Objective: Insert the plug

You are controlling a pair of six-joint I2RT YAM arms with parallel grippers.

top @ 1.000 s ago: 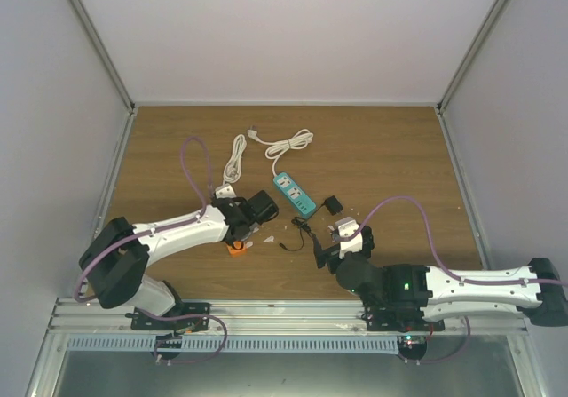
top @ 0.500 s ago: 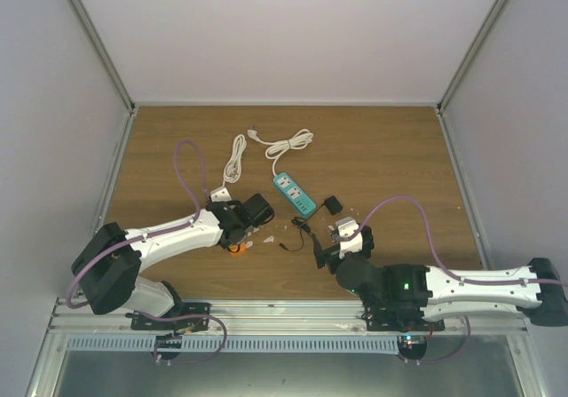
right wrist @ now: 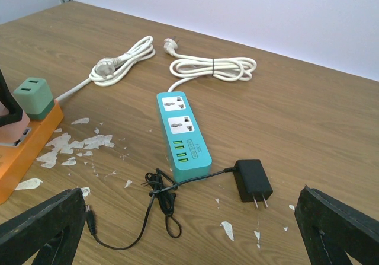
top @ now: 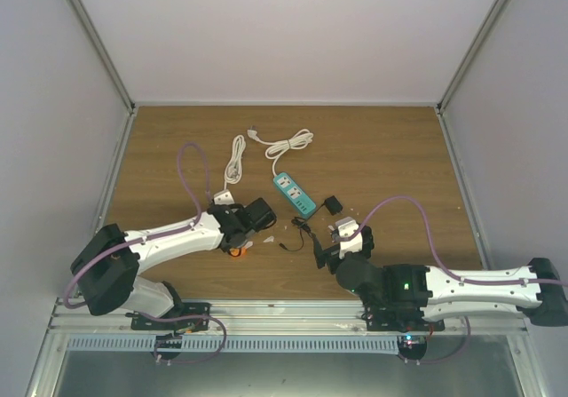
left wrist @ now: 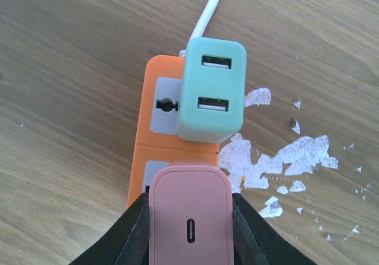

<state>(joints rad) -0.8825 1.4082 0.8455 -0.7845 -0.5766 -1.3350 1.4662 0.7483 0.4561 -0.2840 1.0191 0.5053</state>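
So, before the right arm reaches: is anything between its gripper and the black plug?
Nothing visible does. The plug lies just ahead of the right gripper, right of centre; its coiled cable sits to the left, by the strip.

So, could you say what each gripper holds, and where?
The left gripper clamps the pink block by its two sides; the right gripper is open, holding nothing.

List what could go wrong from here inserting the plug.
The plug lies flat with prongs sideways, but the teal strip has upward sockets; a poor grasp may misalign it. Its cable is knotted and could snag. The left pincer is clamped on a pink block, so the unheld strip may slide.
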